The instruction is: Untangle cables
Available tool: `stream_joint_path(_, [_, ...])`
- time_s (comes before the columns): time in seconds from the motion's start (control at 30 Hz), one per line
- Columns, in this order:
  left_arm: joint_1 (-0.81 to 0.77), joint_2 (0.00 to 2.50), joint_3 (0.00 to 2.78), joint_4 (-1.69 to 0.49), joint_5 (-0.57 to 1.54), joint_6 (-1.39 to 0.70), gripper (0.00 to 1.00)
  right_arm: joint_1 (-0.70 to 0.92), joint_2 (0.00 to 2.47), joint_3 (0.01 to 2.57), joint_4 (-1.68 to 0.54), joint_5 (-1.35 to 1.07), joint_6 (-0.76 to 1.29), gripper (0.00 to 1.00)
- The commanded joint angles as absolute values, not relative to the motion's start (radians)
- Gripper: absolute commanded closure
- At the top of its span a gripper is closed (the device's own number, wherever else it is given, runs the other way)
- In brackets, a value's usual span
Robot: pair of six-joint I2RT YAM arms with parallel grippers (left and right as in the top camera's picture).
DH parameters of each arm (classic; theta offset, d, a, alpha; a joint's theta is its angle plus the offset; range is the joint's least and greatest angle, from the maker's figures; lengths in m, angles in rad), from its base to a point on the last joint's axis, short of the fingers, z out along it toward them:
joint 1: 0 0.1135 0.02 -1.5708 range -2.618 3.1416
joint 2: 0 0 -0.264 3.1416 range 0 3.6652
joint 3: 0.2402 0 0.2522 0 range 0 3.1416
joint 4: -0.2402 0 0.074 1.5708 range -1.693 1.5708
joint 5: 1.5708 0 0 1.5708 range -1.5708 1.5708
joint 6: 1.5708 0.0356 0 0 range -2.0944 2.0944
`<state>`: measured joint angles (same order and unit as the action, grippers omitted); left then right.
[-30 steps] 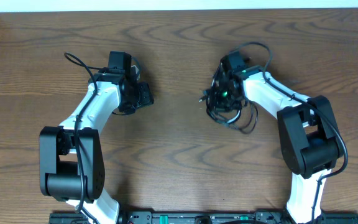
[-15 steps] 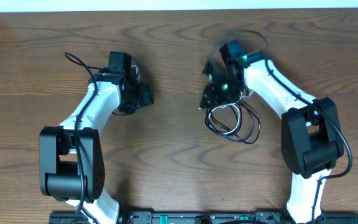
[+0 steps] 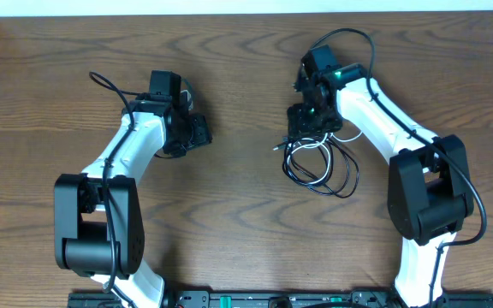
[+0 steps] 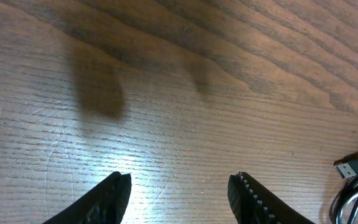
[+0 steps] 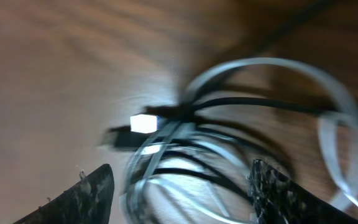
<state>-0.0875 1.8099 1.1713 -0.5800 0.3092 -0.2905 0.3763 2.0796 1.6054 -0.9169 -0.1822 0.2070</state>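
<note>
You have open surface (image 3: 246,231) between the arms toward the near edge. Further out, the cables (image 3: 319,164) lie looped just under your right pincer (image 5: 182,190), jaws spread and gripping nothing; your left pincer (image 4: 179,190) stands open, well apart

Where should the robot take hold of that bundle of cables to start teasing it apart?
Probably the plug end poking out of the cables toward the left hand: it lies free on the table, clear of the loops, so coming from above on that side avoids pinching several strands.
</note>
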Motion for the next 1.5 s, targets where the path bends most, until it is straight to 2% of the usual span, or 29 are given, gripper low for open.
stream_joint_path(0.0, [-0.084, 1.792, 1.182, -0.585, 0.310, -0.281, 0.45, 0.363, 2.079, 1.614, -0.924, -0.049, 0.278, 0.31])
stream_joint_path(0.07, [-0.084, 1.792, 1.182, -0.585, 0.310, -0.281, 0.45, 0.361, 2.079, 1.613, -0.933, 0.016, 0.286, 0.22])
stream_joint_path(0.13, [-0.084, 1.792, 1.182, -0.585, 0.310, -0.281, 0.45, 0.360, 2.079, 1.613, -0.939, 0.101, 0.313, 0.20])
stream_joint_path(0.33, [-0.084, 1.792, 1.182, -0.585, 0.310, -0.281, 0.45, 0.361, 2.080, 1.608, -0.935, 0.118, 0.337, 0.24])
stream_joint_path(0.87, [-0.084, 1.792, 1.182, -0.585, 0.310, -0.281, 0.45, 0.275, 2.082, 1.606, -0.957, 0.181, 0.353, 0.23])
stream_joint_path(0.97, [-0.084, 1.792, 1.182, -0.585, 0.310, -0.281, 0.45, 0.256, 2.082, 1.606, -0.964, 0.136, 0.370, 0.22])
stream_joint_path(1.13, [-0.084, 1.792, 1.182, -0.585, 0.310, -0.281, 0.45, 0.249, 2.082, 1.606, -0.941, -0.112, 0.352, 0.18])
stream_joint_path(1.2, [-0.084, 1.792, 1.182, -0.585, 0.310, -0.281, 0.45, 0.249, 2.082, 1.606, -0.933, -0.200, 0.352, 0.22])
stream_joint_path(1.4, [-0.084, 1.792, 1.182, -0.585, 0.310, -0.281, 0.45, 0.250, 2.082, 1.599, -0.908, -0.403, 0.350, 0.44])
stream_joint_path(1.43, [-0.084, 1.792, 1.182, -0.585, 0.310, -0.281, 0.45, 0.250, 2.082, 1.599, -0.896, -0.446, 0.336, 0.56])
stream_joint_path(1.47, [-0.084, 1.792, 1.182, -0.585, 0.310, -0.281, 0.45, 0.250, 2.082, 1.600, -0.867, -0.538, 0.265, 0.91])
